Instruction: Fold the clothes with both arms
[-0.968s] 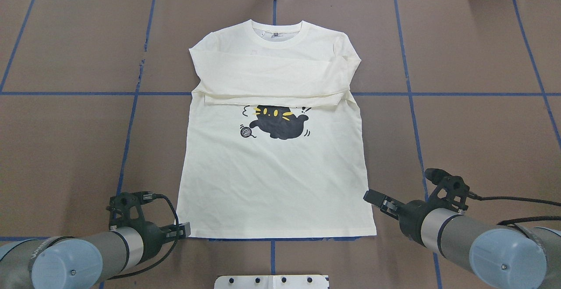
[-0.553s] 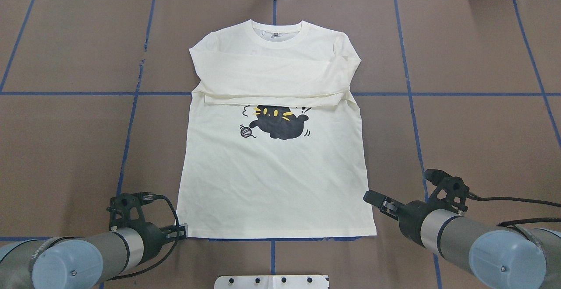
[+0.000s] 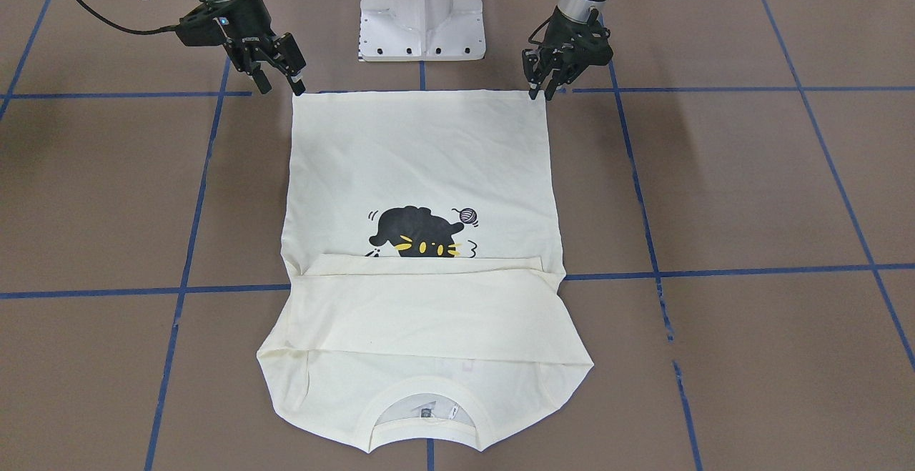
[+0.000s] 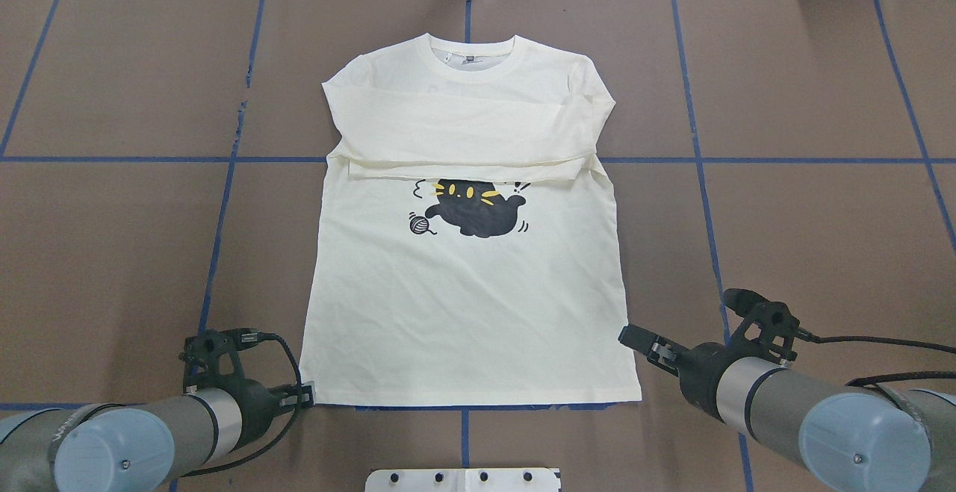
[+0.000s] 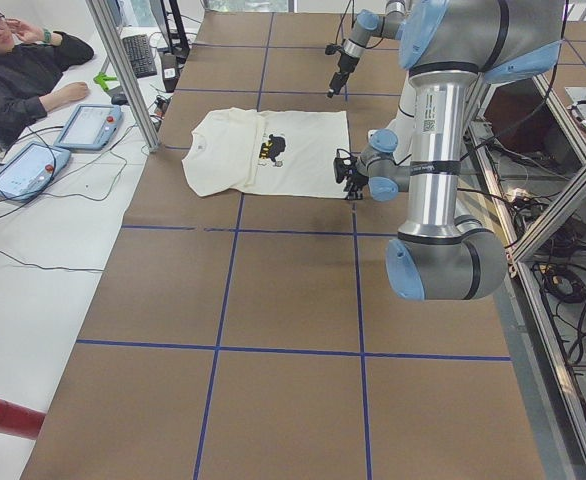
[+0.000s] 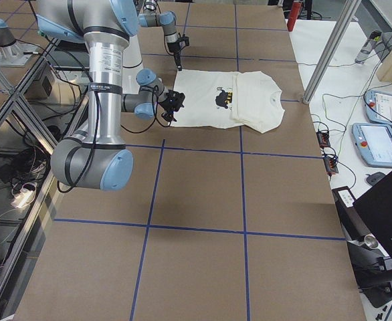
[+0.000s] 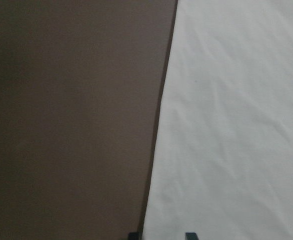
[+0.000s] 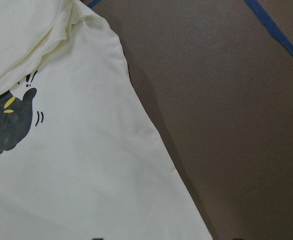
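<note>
The cream shirt (image 4: 463, 313) lies flat on the brown table, collar away from the robot, both sleeves folded across the chest above the black cat print (image 4: 474, 208). My left gripper (image 4: 308, 393) is low at the hem's left corner. It is closing, and in the left wrist view its fingertips (image 7: 133, 235) straddle the shirt's (image 7: 236, 125) side edge. My right gripper (image 3: 281, 87) stands open at the hem's other corner, fingers wide apart, with nothing held. In the overhead view the right gripper (image 4: 633, 339) is beside the shirt's right edge.
The white pedestal base (image 3: 422, 13) stands just behind the hem, between the two arms. Blue tape lines (image 4: 224, 201) grid the table. A person (image 5: 18, 70) sits beyond the collar end with two tablets (image 5: 88, 125) and a metal post (image 5: 123, 70) nearby.
My left gripper has closed a little, and its tip now sits right at the hem corner. The right arm has barely moved and the shirt lies as before.
</note>
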You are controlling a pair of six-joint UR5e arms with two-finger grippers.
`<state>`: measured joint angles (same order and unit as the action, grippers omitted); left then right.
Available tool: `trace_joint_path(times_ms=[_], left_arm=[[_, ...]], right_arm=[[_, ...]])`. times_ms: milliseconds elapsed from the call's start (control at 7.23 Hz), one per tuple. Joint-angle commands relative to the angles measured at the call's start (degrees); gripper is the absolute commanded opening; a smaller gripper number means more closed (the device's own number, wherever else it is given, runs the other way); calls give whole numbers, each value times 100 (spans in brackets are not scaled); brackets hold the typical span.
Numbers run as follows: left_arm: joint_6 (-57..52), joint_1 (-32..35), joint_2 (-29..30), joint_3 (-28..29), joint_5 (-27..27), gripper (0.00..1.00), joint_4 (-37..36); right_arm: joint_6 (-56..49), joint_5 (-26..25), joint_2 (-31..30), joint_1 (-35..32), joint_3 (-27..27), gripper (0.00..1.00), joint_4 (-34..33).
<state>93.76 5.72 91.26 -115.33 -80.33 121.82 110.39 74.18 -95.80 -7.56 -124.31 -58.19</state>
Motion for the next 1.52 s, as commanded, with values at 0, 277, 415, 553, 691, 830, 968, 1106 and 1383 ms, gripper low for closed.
trace_joint_path(times_ms=[0,277,415,553,691,830,968,1106,1383], left_arm=[[-7,0,-20,-7,0,39,0],[-7,-27,-20,2,0,17,0],[-7,-53,-11,2,0,5,-26],[-7,-62,-20,2,0,0,-35],[-7,-62,-20,-7,9,0,-35],[-16,-53,-20,-42,18,0,-35],[-16,-62,-11,-68,9,0,-35],[-16,-53,-11,-95,18,0,-26],[-7,-44,-11,-235,44,0,-26]], right_arm=[[0,0,0,1,3,89,0],[0,0,0,1,3,89,0],[0,0,0,1,3,89,0],[0,0,0,9,3,89,0],[0,0,-9,27,3,89,0],[78,-35,-9,88,3,86,-9],[453,-131,-9,236,3,81,-104],[866,-402,-9,508,3,77,-384],[1141,-588,0,791,3,76,-823]])
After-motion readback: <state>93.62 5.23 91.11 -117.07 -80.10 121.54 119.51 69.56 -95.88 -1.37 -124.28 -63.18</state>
